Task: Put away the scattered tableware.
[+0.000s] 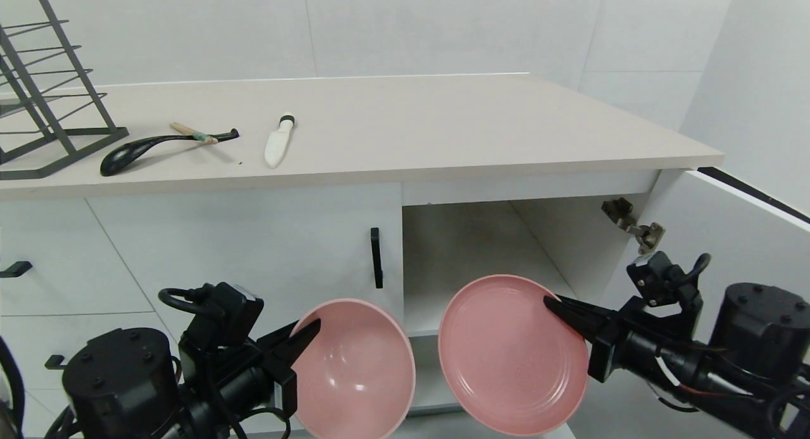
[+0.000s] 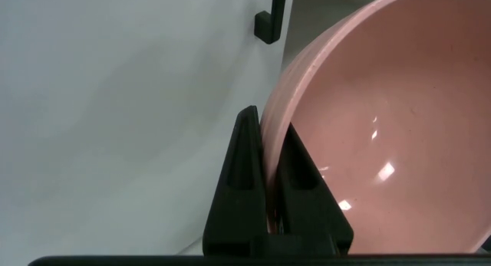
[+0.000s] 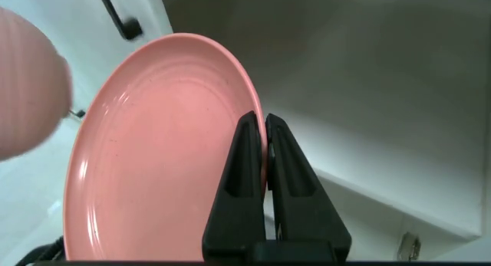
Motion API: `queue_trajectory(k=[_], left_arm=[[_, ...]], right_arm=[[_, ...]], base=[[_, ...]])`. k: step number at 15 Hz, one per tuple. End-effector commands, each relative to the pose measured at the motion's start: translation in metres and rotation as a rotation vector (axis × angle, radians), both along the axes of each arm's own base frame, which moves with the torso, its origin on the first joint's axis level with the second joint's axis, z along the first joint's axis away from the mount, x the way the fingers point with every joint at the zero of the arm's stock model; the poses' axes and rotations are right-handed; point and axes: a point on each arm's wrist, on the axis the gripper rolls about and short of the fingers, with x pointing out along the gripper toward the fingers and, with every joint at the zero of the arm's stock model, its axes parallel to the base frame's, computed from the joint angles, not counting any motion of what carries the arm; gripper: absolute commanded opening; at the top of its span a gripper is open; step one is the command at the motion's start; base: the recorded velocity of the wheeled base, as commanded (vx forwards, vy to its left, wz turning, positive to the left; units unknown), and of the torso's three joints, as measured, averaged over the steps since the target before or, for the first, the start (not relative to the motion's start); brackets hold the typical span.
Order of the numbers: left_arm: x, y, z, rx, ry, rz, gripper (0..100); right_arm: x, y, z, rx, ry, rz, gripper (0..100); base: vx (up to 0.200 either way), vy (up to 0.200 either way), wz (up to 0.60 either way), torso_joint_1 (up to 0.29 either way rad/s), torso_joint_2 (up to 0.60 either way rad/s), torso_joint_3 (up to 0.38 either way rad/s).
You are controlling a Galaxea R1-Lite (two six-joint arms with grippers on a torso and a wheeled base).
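Note:
My left gripper [image 1: 310, 331] is shut on the rim of a pink bowl [image 1: 354, 369], held low in front of the closed cabinet door; in the left wrist view the fingers [image 2: 249, 155] pinch the bowl [image 2: 376, 136] wall. My right gripper [image 1: 554, 303] is shut on the rim of a pink plate [image 1: 512, 353], held on edge before the open cabinet; the right wrist view shows the plate [image 3: 161, 143] clamped at my gripper [image 3: 265, 124]. On the counter lie a black ladle [image 1: 136, 149], wooden chopsticks [image 1: 193, 133] and a white knife [image 1: 278, 142].
A dark wire rack [image 1: 44, 91] stands at the counter's [image 1: 443, 123] left end. The cabinet compartment [image 1: 468, 249] is open, its door [image 1: 721, 236] swung out to the right. A closed door with a black handle [image 1: 376, 257] is to the left.

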Motion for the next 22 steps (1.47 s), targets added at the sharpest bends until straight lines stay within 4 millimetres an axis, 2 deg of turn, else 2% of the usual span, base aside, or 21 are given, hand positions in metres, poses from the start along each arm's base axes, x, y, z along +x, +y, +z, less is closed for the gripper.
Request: queue_trajectory(k=[1,4,9,12,22], left_arm=[[0.001,-0.001,-0.002,0.007,0.009,0.002,0],[0.001,-0.001,-0.004,0.009,0.015,0.004,0],[0.001,-0.001,-0.004,0.008,0.016,0.004,0],[0.002,-0.001,-0.004,0.012,0.017,0.013,0],[0.001,0.0,-0.002,0.007,0.009,0.019,0]], right_arm=[[0.019,0.008,-0.022,-0.026,0.06,-0.005,0],[0.039,0.017,-0.035,-0.026,0.066,-0.004,0],[0.079,0.019,-0.057,-0.018,0.054,-0.052,0],[0.114,0.024,-0.074,-0.002,0.014,-0.075,0],[0.142,0.024,-0.11,-0.005,0.03,-0.103,0]], base=[[0.0,0.0,0.0,0.0,0.0,0.0],[0.0,0.0,0.0,0.0,0.0,0.0],[0.0,0.0,0.0,0.0,0.0,0.0],[0.0,0.0,0.0,0.0,0.0,0.0],[0.0,0.0,0.0,0.0,0.0,0.0]])
